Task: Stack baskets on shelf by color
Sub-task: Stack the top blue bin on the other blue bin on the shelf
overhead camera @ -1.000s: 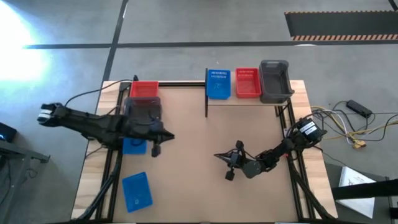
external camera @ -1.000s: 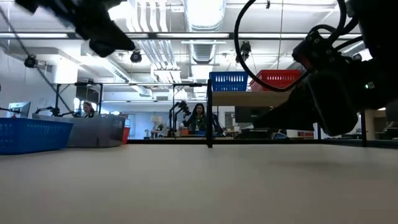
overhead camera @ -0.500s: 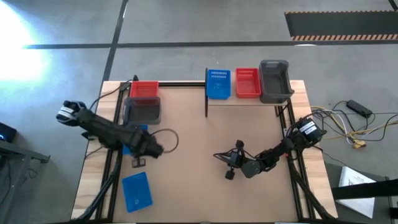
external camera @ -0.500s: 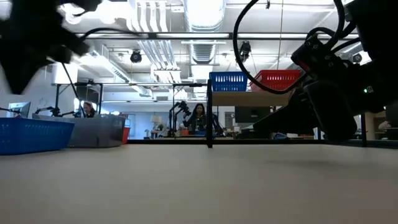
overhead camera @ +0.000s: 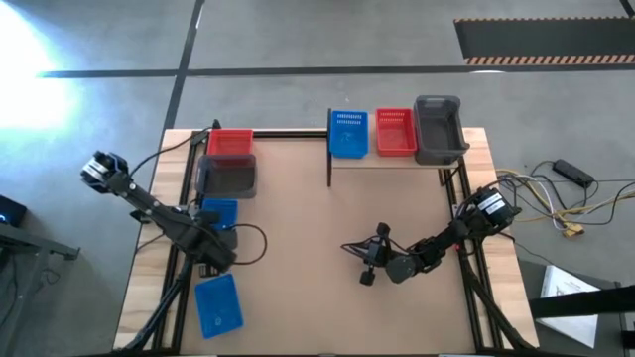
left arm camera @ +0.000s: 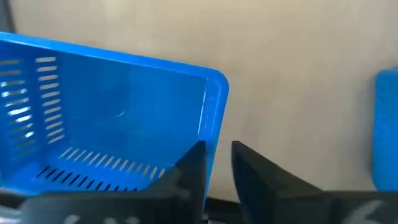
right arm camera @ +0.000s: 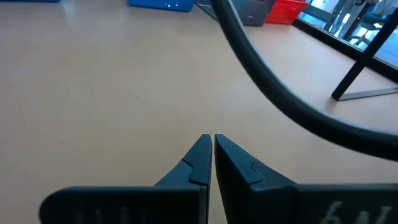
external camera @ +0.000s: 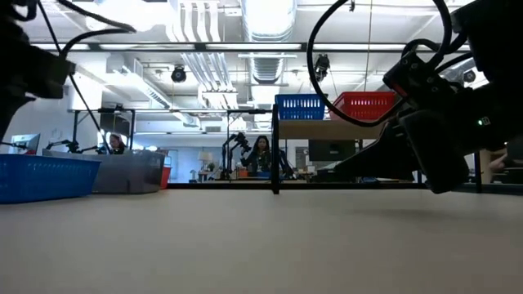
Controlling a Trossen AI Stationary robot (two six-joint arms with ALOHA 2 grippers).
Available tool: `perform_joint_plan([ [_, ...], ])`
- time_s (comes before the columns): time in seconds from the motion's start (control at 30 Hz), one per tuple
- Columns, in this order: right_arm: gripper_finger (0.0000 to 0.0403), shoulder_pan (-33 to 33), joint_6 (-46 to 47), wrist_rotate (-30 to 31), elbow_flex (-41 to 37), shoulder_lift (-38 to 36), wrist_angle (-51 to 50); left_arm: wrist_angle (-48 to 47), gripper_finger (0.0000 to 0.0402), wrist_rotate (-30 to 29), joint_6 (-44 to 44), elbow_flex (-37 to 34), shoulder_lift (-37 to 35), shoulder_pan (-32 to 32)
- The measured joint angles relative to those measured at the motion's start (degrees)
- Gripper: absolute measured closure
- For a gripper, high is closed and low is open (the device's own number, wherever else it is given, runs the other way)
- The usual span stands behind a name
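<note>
The middle of the tabletop [overhead camera: 317, 218] lies bare, giving open passage from the near edge to the shelf [overhead camera: 397, 159] at the far right. The right gripper [overhead camera: 363, 264] and its arm block the near right. Along the left edge the red basket [overhead camera: 230, 143], grey basket [overhead camera: 228, 177], two blue baskets [overhead camera: 217, 210] [overhead camera: 218, 303] and left gripper [overhead camera: 212, 252] crowd the way.

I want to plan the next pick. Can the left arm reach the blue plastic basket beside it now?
Probably yes: the left end effector already straddles the blue plastic basket wall, fingers apart, nothing between.
</note>
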Motion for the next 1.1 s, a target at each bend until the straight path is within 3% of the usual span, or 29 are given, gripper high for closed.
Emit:
perform_joint_plan([
  [0.2,0.0390,0.00,0.73,-0.01,-0.02,0.00,0.05,3.36,0.0259,-0.28,0.00,-5.02,-2.48,0.02],
  [0.3,0.0390,0.02,0.71,-0.13,-0.02,0.00,0.03,5.65,0.0248,-0.28,0.18,-6.78,-1.65,0.02],
  [0.4,0.0390,0.60,0.67,-0.25,-0.04,0.00,0.03,9.37,0.0278,-0.27,0.31,-7.38,0.25,0.02],
  [0.53,0.0390,3.15,-0.18,-0.21,-0.25,-0.79,-0.01,13.40,0.0361,2.92,2.88,-6.28,3.26,0.06],
  [0.6,0.0390,4.81,-0.38,-0.02,-0.57,-1.52,-0.21,13.33,0.0390,3.90,4.30,-3.88,5.09,0.04],
  [0.77,0.0390,8.74,2.62,0.42,-1.07,-5.14,-7.39,13.22,0.0399,3.96,10.68,5.95,9.67,0.96],
  [0.93,0.0390,11.53,13.92,4.89,-1.11,-7.36,-15.94,12.94,0.0401,0.73,15.22,19.13,14.46,5.31],
  [1.1,0.0390,12.88,24.09,5.17,-1.01,-3.64,-16.58,13.10,0.0401,-3.20,27.43,33.22,19.61,13.03],
])
